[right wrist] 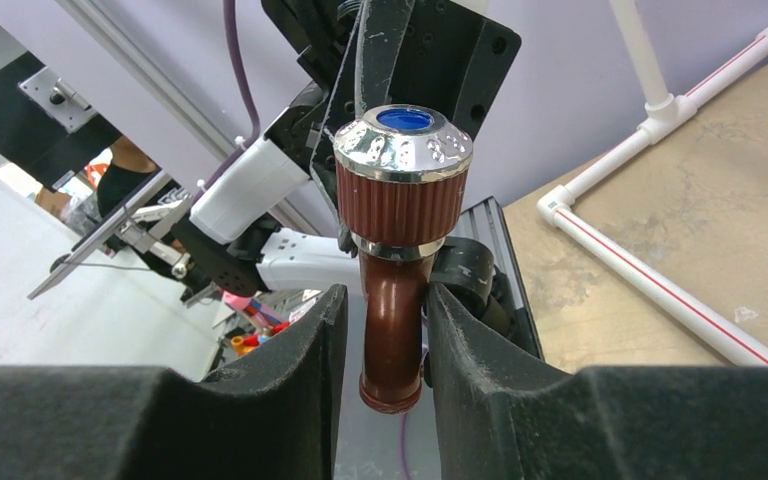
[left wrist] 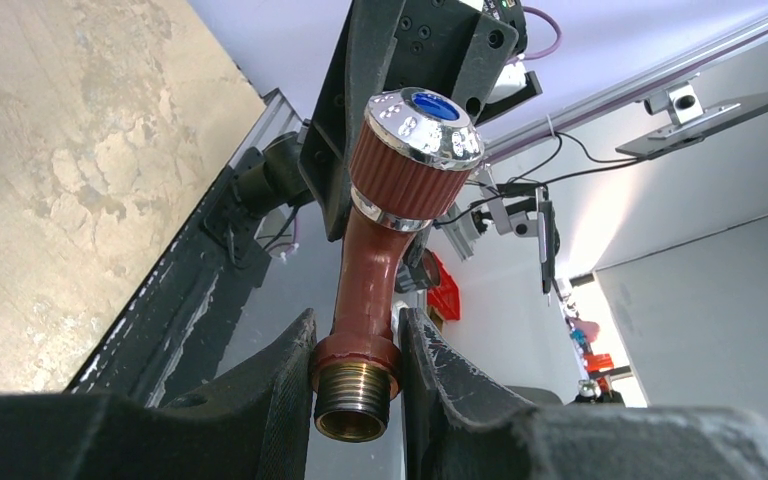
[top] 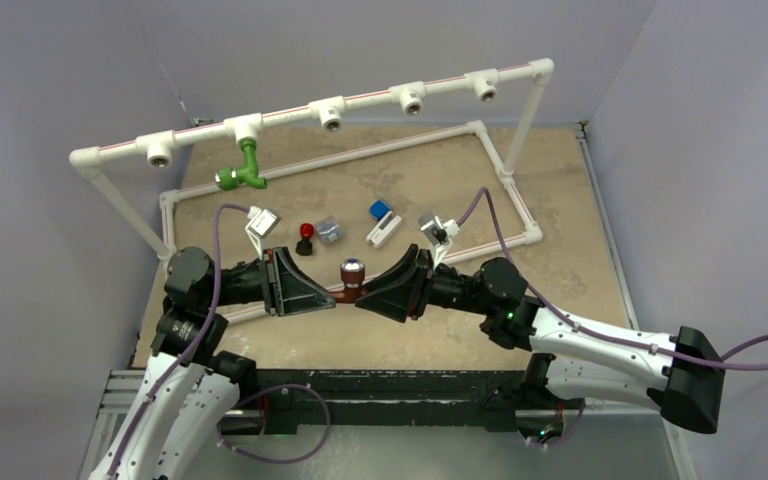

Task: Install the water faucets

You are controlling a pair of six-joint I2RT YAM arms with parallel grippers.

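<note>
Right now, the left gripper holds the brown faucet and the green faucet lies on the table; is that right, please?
Not quite: the green faucet hangs from a tee on the raised pipe, off the table, as the top view shows. The left gripper does hold the brown faucet.

table (top: 560,180): tan | on it: pipe frame (top: 360,152), knob (top: 306,238) (red-black), blue-white block (top: 382,222)

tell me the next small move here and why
Probably open the left gripper. It clamps the brass threaded end of the brown faucet, which must be free to enter a pipe socket, and the right gripper seems to pinch the spout end, so the faucet should not drop.
</note>
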